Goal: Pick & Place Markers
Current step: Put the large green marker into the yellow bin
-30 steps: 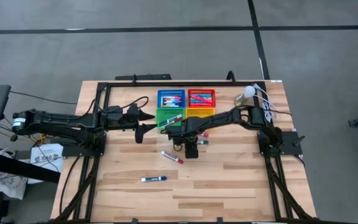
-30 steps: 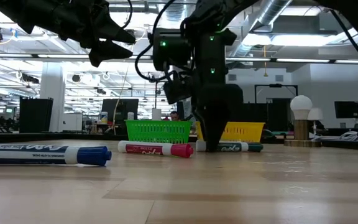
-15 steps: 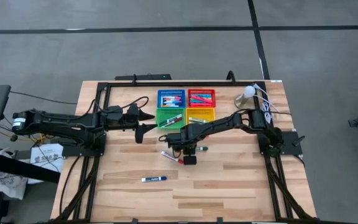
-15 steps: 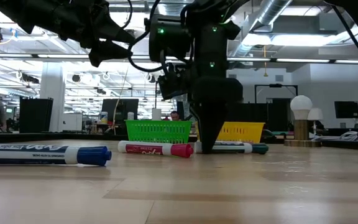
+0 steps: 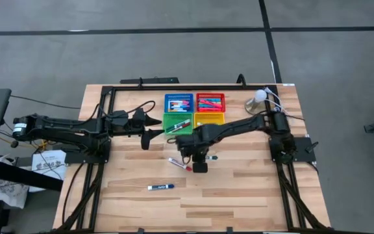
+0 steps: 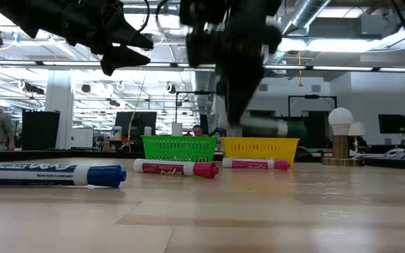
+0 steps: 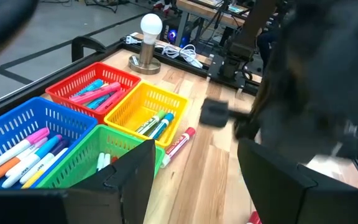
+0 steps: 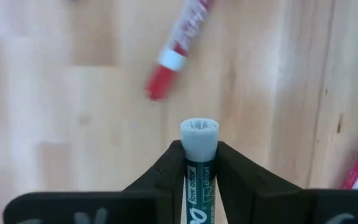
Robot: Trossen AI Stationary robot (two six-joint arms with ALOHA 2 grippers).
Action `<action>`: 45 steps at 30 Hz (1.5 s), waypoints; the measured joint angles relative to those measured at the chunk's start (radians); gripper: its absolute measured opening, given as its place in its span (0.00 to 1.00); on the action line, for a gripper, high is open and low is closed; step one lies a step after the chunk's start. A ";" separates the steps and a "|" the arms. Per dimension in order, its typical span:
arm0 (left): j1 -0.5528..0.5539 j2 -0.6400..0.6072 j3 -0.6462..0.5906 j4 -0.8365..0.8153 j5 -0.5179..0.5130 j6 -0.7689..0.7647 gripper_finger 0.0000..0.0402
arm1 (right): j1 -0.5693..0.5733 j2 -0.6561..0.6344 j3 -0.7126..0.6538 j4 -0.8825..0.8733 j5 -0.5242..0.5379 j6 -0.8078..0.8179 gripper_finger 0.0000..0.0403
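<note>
1. The right gripper (image 8: 199,177) is clenched on a green marker (image 8: 198,158); in the right wrist view the marker's pale end sticks out just past the two fingers (image 8: 166,171) that pinch its barrel from both sides.
2. In the low view that marker (image 6: 276,128) hangs level, clear of the table (image 5: 239,195), above the yellow basket's (image 6: 259,149) rim height.
3. From above, the right gripper (image 5: 199,158) sits near the table's middle, just in front of the baskets.
4. A red marker (image 5: 180,163) lies on the table just beside the gripper, on its left.
5. A pink marker (image 6: 255,164) lies on the table in front of the yellow basket.
6. A blue marker (image 5: 161,187) lies well apart, nearer the front edge.
7. The left gripper (image 5: 149,129) hovers left of the green basket (image 5: 177,121), its fingers (image 7: 132,168) spread and grasping nothing.
8. More markers fill the blue basket (image 5: 178,102) and red basket (image 5: 210,101) at the back.
</note>
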 joint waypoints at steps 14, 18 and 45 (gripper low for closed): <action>0.000 0.000 0.000 0.006 0.000 -0.002 0.57 | -0.178 -0.281 0.000 -0.012 -0.691 -0.176 0.16; 0.000 0.000 0.000 0.008 0.000 -0.005 0.57 | -0.214 -0.315 0.000 -0.012 -0.712 -0.178 0.16; 0.000 0.000 0.000 0.025 0.000 -0.003 0.57 | -0.307 -0.307 -0.011 0.000 0.233 -0.213 0.16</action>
